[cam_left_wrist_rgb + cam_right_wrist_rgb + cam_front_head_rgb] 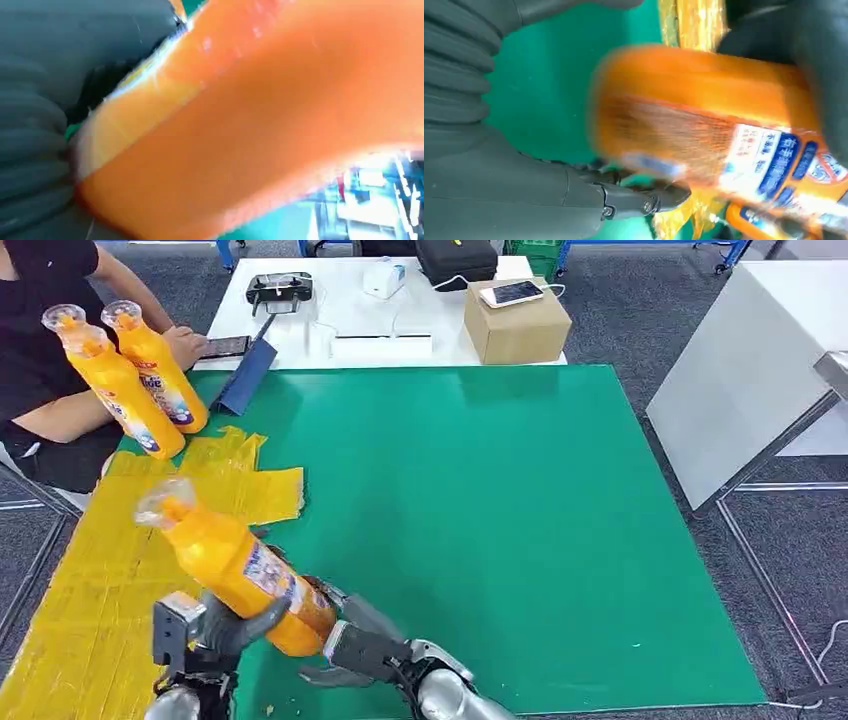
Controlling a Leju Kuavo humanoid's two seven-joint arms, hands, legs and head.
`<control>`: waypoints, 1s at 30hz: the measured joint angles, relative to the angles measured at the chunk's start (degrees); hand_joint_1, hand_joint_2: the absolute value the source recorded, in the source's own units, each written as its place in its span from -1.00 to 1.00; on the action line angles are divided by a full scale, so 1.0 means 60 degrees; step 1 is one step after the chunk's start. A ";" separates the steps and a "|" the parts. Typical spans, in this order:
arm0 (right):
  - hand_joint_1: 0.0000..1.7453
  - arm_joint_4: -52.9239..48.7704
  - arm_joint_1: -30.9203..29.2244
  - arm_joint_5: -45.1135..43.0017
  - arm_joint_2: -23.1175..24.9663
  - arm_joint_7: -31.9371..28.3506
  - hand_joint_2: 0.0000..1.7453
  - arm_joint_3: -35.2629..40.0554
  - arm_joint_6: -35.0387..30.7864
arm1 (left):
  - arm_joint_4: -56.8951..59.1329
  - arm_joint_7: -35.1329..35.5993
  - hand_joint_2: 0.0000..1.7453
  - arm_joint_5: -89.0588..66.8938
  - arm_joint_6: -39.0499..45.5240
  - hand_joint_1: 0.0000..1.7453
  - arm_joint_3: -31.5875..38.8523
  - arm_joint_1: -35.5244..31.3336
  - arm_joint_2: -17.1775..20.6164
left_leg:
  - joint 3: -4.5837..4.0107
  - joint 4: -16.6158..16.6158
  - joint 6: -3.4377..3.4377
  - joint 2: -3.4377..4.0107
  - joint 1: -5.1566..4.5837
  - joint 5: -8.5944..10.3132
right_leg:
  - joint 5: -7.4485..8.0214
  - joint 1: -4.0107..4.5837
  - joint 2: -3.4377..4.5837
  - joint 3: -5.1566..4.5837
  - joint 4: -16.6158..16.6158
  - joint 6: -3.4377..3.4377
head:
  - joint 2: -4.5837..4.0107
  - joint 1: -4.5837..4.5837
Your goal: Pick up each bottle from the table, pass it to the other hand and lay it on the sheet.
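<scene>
- At the near left of the green mat (520,540), the orange bottle (235,565) is held tilted above the mat's edge, clear cap up and to the left, base toward the right hand (350,655).
- Left hand (215,635): fingers and thumb wrapped around the bottle's lower body; the left wrist view shows blurred orange plastic hard against the grey cover.
- Right hand: at the bottle's base; in the right wrist view its dark fingers (644,197) lie under the base, apart, with green showing between. Whether they touch the bottle cannot be told; it reads as not holding.
- Yellow sheet (100,580) lies just left of the bottle. Two more bottles (140,375) lean together at the sheet's far end, beside a seated person (45,360).
- Judged stage: handover done or near done, laying down pending.
- Risk: a grip low on a smooth, tilted bottle could let it pivot or slide.
- Risk: a round bottle laid near the sheet's ragged edge (270,490) may roll onto the mat.
- Risk: placing too far up could knock the leaning pair.
</scene>
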 measured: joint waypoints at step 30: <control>-1.00 -0.3238 0.1119 -0.0047 -0.1821 -0.0469 -1.00 -0.0677 0.0091 | 0.0184 0.0493 1.00 -0.9557 0.5879 1.00 0.3106 -0.0716 0.0433 | -0.0002 0.0000 -0.0001 -0.0004 -0.0004 0.0001 | -0.0001 -0.0005 -0.0006 0.0001 -0.0001 -0.0001 | 0.0000 0.0011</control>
